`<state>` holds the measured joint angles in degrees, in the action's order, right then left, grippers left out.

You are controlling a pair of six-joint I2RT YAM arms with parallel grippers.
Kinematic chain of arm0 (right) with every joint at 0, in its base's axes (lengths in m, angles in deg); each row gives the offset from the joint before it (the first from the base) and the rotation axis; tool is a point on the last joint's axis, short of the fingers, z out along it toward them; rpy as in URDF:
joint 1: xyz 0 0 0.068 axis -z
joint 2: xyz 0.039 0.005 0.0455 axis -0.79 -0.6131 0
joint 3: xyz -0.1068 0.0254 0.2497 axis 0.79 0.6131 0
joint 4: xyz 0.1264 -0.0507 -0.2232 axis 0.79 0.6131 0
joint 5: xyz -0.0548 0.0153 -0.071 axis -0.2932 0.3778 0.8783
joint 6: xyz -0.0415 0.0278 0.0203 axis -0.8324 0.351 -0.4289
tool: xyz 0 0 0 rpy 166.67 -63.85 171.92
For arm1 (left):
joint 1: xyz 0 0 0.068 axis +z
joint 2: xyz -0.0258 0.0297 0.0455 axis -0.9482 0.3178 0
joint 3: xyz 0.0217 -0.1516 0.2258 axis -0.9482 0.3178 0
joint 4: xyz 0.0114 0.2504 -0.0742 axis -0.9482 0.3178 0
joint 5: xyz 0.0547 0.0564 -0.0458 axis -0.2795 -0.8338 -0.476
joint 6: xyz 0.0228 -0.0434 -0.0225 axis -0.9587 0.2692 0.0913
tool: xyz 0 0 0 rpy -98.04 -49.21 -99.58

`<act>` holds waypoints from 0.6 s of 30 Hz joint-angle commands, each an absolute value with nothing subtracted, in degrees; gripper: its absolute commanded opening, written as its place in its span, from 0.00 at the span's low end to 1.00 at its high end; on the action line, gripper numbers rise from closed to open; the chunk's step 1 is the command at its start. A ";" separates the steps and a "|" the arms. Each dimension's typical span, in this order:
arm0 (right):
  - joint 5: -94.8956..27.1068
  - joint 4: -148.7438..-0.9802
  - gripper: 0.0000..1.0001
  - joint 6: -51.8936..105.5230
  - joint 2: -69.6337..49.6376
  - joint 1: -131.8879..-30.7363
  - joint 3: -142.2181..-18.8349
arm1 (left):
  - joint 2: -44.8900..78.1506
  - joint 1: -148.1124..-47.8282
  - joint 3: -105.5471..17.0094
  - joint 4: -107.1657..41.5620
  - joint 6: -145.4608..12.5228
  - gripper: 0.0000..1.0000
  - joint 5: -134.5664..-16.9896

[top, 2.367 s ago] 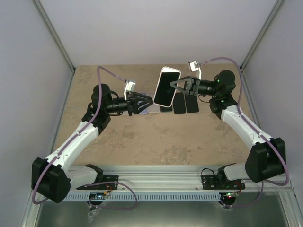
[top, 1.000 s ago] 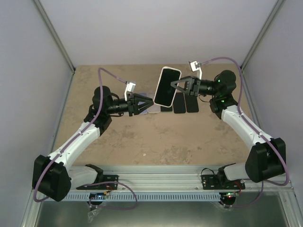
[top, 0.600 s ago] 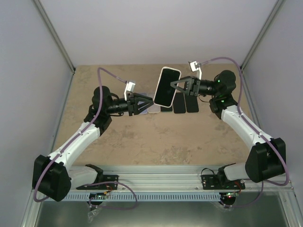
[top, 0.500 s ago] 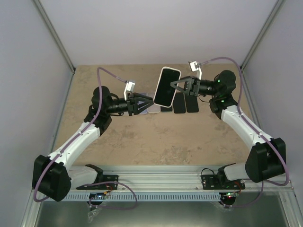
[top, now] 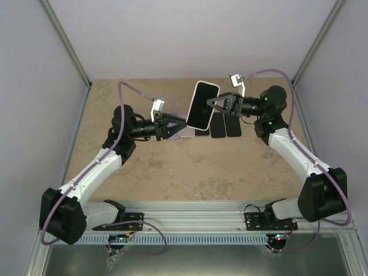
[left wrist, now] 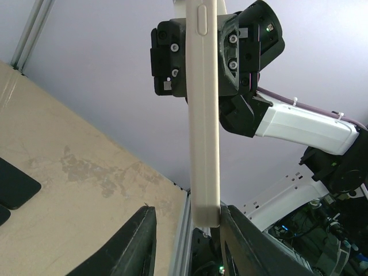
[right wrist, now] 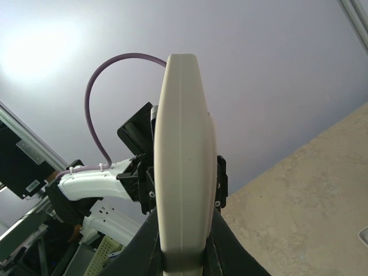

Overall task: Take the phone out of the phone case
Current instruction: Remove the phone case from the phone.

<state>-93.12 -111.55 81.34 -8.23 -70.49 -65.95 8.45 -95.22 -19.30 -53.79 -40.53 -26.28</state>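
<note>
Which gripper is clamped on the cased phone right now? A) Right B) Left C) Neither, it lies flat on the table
A: the right gripper is shut on the cased phone, holding it tilted above the table; the left gripper only straddles its lower end, with a gap.

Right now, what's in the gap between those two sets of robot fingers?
The phone in its cream case: the right fingers clamp it, its lower end between the open left fingers. Clearest in the left wrist view.
</note>
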 commanded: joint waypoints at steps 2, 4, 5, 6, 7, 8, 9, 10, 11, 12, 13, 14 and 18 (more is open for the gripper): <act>-92.87 -115.67 0.00 82.05 -6.87 -71.08 -67.56 | 8.83 -95.68 -19.10 -54.53 -41.45 0.32 -26.61; -92.87 -115.63 0.01 81.96 -6.96 -71.21 -67.56 | 8.72 -95.89 -19.10 -54.43 -41.44 0.33 -26.51; -92.92 -115.62 0.01 81.96 -6.96 -71.18 -67.56 | 8.66 -95.97 -19.11 -54.49 -41.39 0.33 -26.51; -92.88 -115.69 0.00 81.98 -7.04 -71.18 -67.62 | 8.68 -95.98 -19.12 -54.44 -41.29 0.33 -26.55; -92.88 -115.71 0.01 82.03 -7.04 -71.17 -67.71 | 8.78 -95.98 -19.12 -54.32 -41.38 0.33 -26.63; -92.87 -115.63 0.01 82.05 -7.05 -71.22 -67.78 | 8.87 -95.99 -19.19 -53.96 -41.74 0.32 -26.81; -92.95 -115.64 0.01 82.05 -7.05 -71.18 -67.88 | 8.96 -95.99 -19.29 -53.29 -42.24 0.31 -27.10; -92.97 -115.64 0.01 82.05 -7.04 -71.17 -67.97 | 9.11 -95.99 -19.34 -52.51 -42.99 0.28 -27.76; -93.15 -115.65 0.01 82.09 -7.03 -71.19 -68.07 | 9.20 -95.95 -19.49 -51.47 -43.78 0.23 -28.13; -93.18 -115.63 0.01 82.07 -6.97 -71.24 -68.16 | 9.21 -95.92 -19.55 -50.88 -44.49 0.21 -28.24; -93.22 -115.68 0.01 82.15 -6.97 -71.18 -68.25 | 9.20 -95.95 -19.56 -50.54 -44.89 0.20 -28.34; -93.35 -115.64 0.01 82.28 -6.96 -71.20 -68.33 | 9.17 -95.89 -19.63 -50.12 -45.39 0.19 -28.32; -93.86 -117.36 0.01 84.24 -7.11 -71.08 -68.36 | 8.95 -95.90 -20.15 -47.43 -48.48 0.18 -28.51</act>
